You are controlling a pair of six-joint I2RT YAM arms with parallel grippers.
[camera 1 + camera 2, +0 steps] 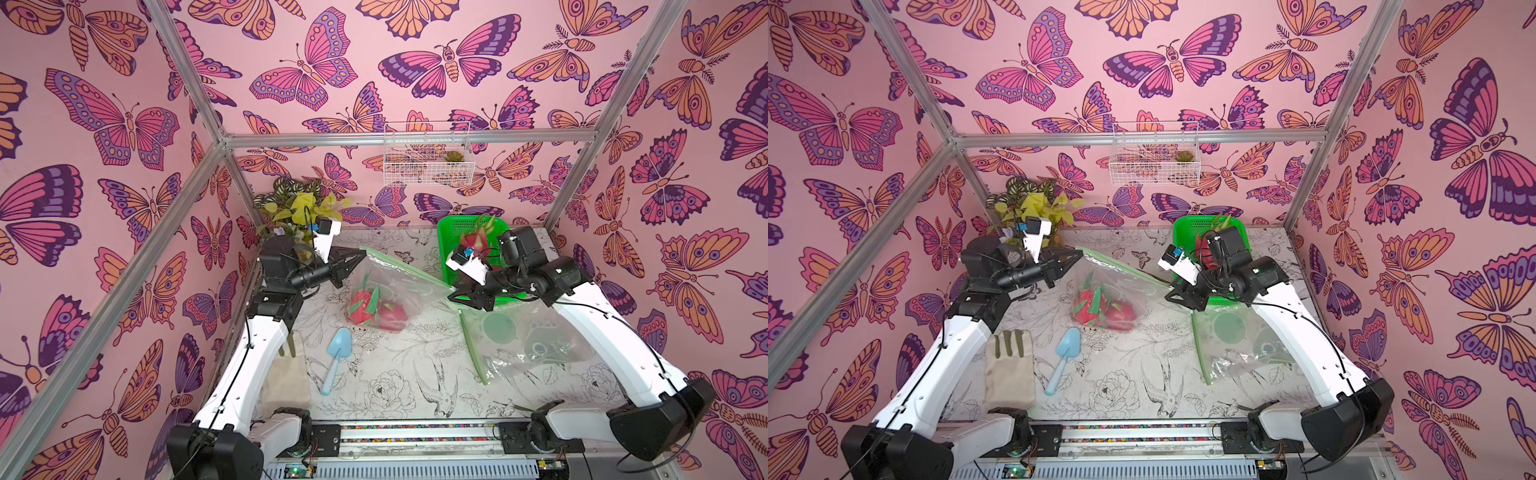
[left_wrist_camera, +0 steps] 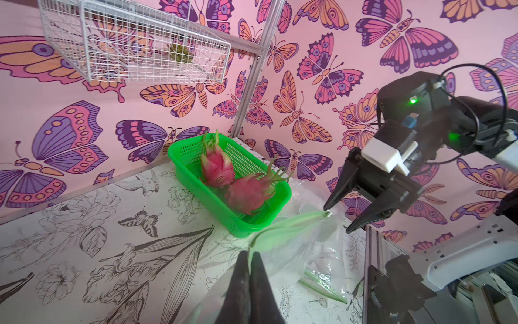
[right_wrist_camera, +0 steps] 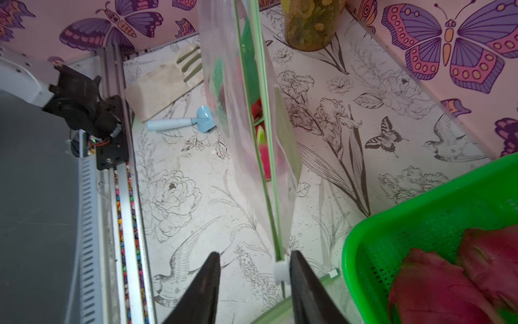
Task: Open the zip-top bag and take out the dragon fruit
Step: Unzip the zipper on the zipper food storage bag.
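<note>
Above floral tabletop, crinkled clear zip-top bag (image 1: 386, 286)

Blue trowel (image 1: 1065, 357) lies on the tabletop (image 1: 1142, 374), just beside a beige glove (image 1: 1010, 372) with green fingers. Second clear bag (image 1: 528, 345), green-edged, lies flat near the front. Potted plant (image 1: 297, 208) in the back corner. White wire basket (image 1: 428, 156) hangs on the butterfly wall, a small succulent (image 1: 453, 156) inside.
</note>
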